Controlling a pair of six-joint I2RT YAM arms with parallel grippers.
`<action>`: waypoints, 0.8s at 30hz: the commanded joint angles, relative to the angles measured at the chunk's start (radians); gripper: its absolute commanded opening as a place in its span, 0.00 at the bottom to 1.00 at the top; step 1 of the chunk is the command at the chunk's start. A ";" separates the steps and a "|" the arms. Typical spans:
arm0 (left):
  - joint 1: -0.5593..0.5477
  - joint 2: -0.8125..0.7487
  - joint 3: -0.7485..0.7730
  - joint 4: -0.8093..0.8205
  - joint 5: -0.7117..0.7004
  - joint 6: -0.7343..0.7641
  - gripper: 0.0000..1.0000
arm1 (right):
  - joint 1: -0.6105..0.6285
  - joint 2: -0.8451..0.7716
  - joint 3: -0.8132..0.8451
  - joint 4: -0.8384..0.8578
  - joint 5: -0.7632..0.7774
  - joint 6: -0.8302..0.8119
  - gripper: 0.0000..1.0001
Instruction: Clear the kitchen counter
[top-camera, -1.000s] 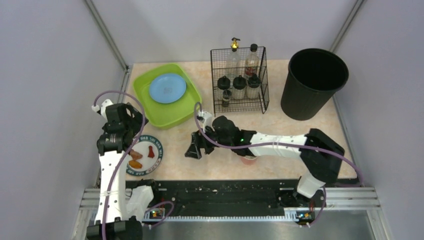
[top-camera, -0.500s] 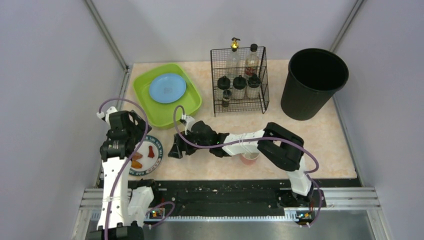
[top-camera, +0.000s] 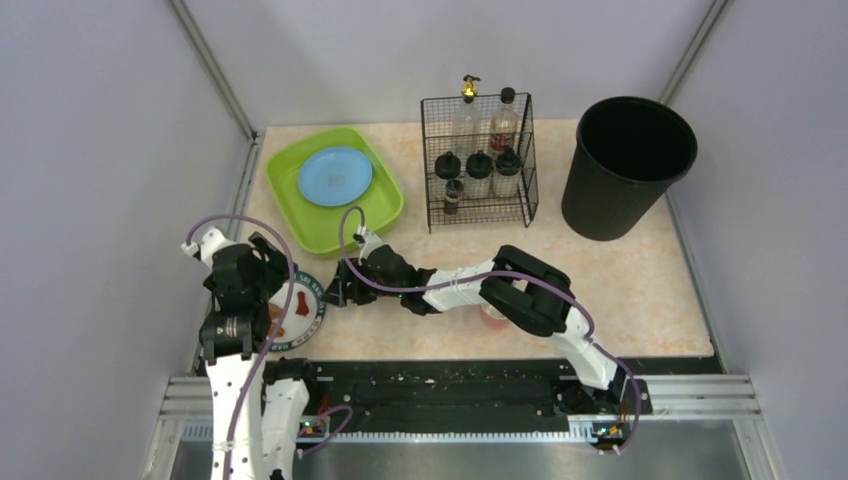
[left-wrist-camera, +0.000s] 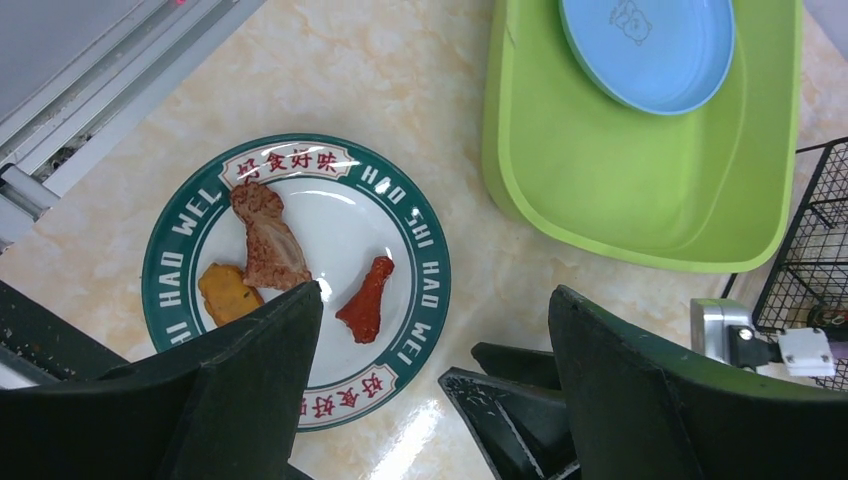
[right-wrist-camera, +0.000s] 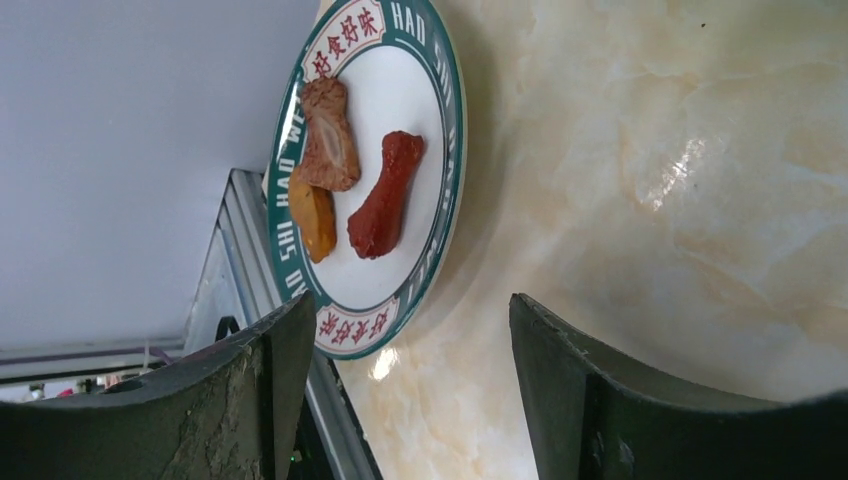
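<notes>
Mottled beige-pink stone-look kitchen counter. Plate at lower left of frame: white centre, dark green rim, white letters, red characters; 3 food bits on it: brown piece, orange piece, red piece. Lime green tub, pale blue dish, black bin.

Boxed in on three sides by plain, pale grey-lilac panels: left wall near the right claw on its left, back wall well beyond it, right wall far off on its other side. Joined at the far corners by slanting aluminium struts. Edged behind the claw by a black rail strip and silver framing. Lit softly and evenly, with a glare patch just ahead of the claw.
</notes>
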 joint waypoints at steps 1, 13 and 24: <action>-0.009 -0.013 -0.008 0.058 -0.004 0.010 0.87 | 0.025 0.048 0.074 0.055 0.032 0.056 0.68; -0.017 -0.025 -0.009 0.064 0.034 0.013 0.87 | 0.044 0.158 0.179 0.036 0.029 0.112 0.57; -0.017 -0.034 -0.010 0.068 0.045 0.014 0.87 | 0.049 0.216 0.224 0.027 0.015 0.136 0.36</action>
